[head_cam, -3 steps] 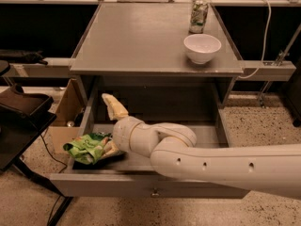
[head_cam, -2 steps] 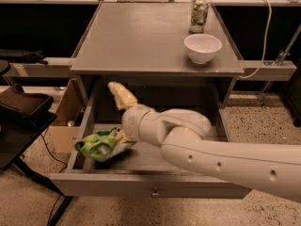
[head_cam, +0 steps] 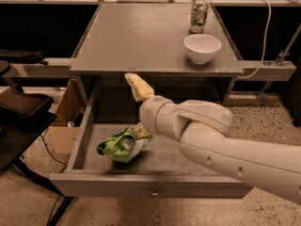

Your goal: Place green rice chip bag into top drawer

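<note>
One green rice chip bag [head_cam: 123, 146] lies crumpled on the floor of the pulled-out top drawer [head_cam: 150, 185], in its left half. Over the drawer's middle the end effector [head_cam: 139, 108] looks spread, one finger [head_cam: 138, 85] raised, the other low against the bag. Placing seems all but done, I'd say; next calls for lifting clear above the drawer without dragging the bag.

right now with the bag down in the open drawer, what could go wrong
1. The claw sits right against the green rice chip bag, so pulling back might drag the bag out of the top drawer.
2. The claw is just below the tabletop edge. Rising straight up could bump it and jolt the white bowl.
</note>
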Motion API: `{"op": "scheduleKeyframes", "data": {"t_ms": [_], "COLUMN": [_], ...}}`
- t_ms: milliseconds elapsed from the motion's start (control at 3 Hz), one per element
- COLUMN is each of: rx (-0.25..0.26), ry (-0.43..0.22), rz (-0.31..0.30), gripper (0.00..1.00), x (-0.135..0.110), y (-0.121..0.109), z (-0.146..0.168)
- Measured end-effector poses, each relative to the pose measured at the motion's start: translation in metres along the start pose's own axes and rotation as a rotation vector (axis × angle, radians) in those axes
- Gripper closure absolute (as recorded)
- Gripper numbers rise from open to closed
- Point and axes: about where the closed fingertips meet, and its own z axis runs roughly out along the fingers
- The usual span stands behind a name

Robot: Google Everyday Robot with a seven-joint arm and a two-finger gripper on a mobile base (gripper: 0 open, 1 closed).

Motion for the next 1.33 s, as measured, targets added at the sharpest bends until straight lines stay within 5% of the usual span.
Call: {"op": "scheduleKeyframes", "data": {"t_ms": [333, 667, 1000, 1333], "rx": [0.017, 0.060, 0.084, 0.065], "ry": [-0.004, -0.050, -0.023, 0.021], "rz": [-0.049, -0.121, -0.201, -0.243], "gripper": [0.00, 0.00, 0.00, 0.00], "x": [0.013, 0.056, 0.124, 0.154], "y": [-0.004, -0.003, -0.007, -0.002], "z": [0.005, 0.023, 0.004, -0.015]}}
